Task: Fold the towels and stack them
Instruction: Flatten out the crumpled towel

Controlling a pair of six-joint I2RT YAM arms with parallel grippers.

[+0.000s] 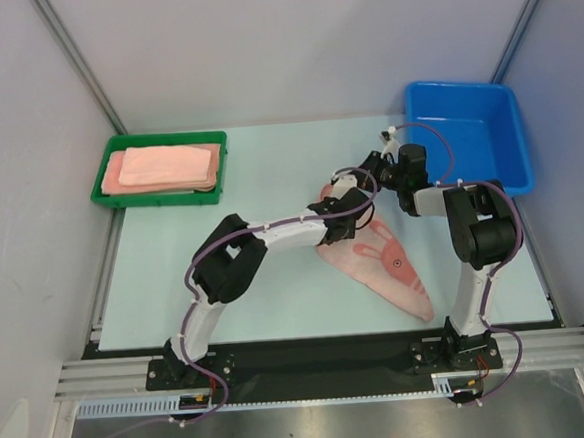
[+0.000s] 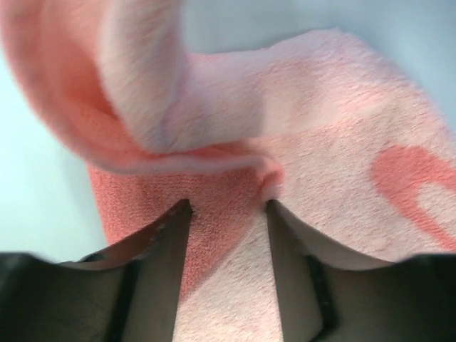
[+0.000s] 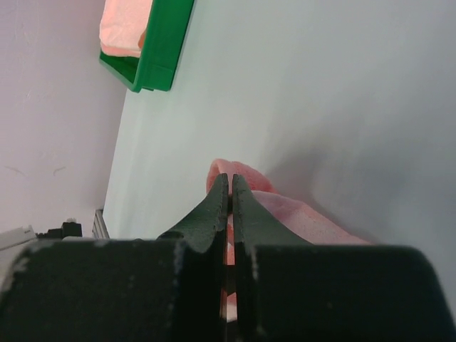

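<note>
We see a pink towel [image 1: 391, 267] with a darker motif spread on the worktop [image 1: 269, 170], well to the right of the green tray [image 1: 160, 198] and nearer the arms' bases. The left pincer [image 2: 228, 205] stands with jaws apart, tips down on the towel just below a raised fold. The right pincer [image 3: 229, 178] is pressed together at the towel's lifted edge, with a sliver of pink between its fingers. Folded towels [image 1: 163, 166] lie stacked inside the tray. A blue bin [image 1: 458, 84] sits far right of the tray.
</note>
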